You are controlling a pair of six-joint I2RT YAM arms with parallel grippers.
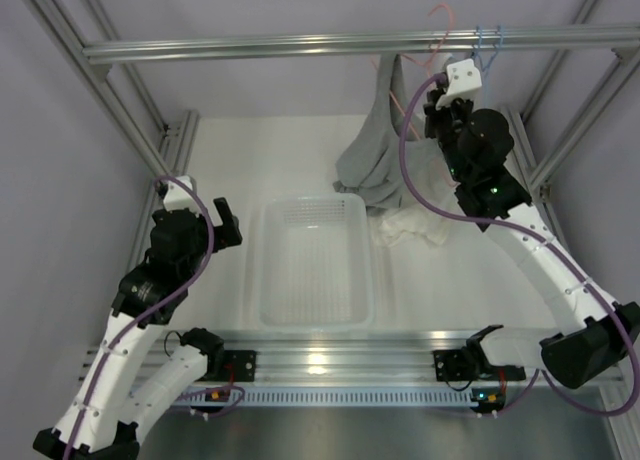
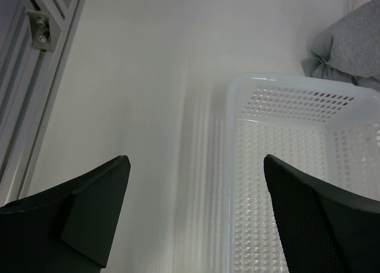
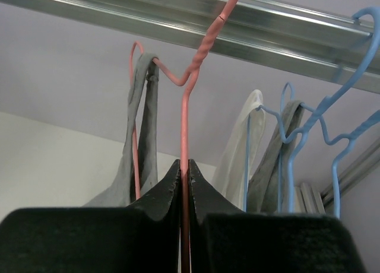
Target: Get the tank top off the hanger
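A pink wire hanger is held with its hook off the top rail. My right gripper is shut on its vertical wire just below the twisted neck. A grey tank top hangs by one strap over the hanger's left shoulder. From above, the tank top drapes down from the hanger to the table, left of the right gripper. The left gripper stands open and empty well above the table, left of the basket; in its own view the left gripper faces the basket's corner and the tank top's hem.
A white perforated basket sits mid-table, its rim near the left fingers. Blue hangers carrying a white garment and a grey one hang right of the pink hanger. A white cloth lies beside the basket. Frame posts stand on both sides.
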